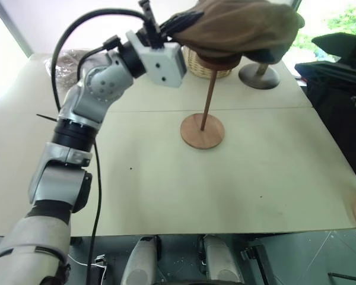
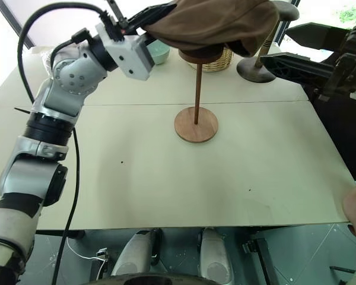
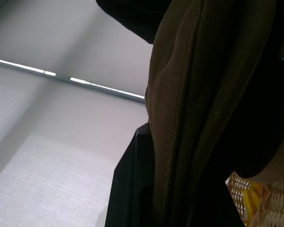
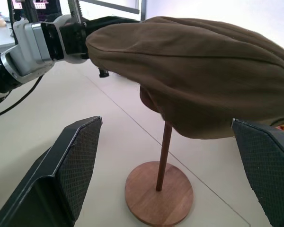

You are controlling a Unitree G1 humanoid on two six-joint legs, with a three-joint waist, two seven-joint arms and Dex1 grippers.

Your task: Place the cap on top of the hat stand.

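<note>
table point(image 1: 166, 190): beige | left gripper point(image 2: 143, 19) grasping cap point(image 4: 194, 71) | right gripper point(image 4: 170, 165) released

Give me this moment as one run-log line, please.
left gripper: shut on cap | cap: over hat stand | right gripper: open

Brown cap point(image 4: 199, 71), reddish-brown hat stand point(image 4: 159, 194), cream table point(image 1: 166, 190)

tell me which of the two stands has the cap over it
The reddish-brown wooden stand with the thin rod, under the soft brown fabric cap. The grey metal-look stand behind it stands uncovered.
</note>
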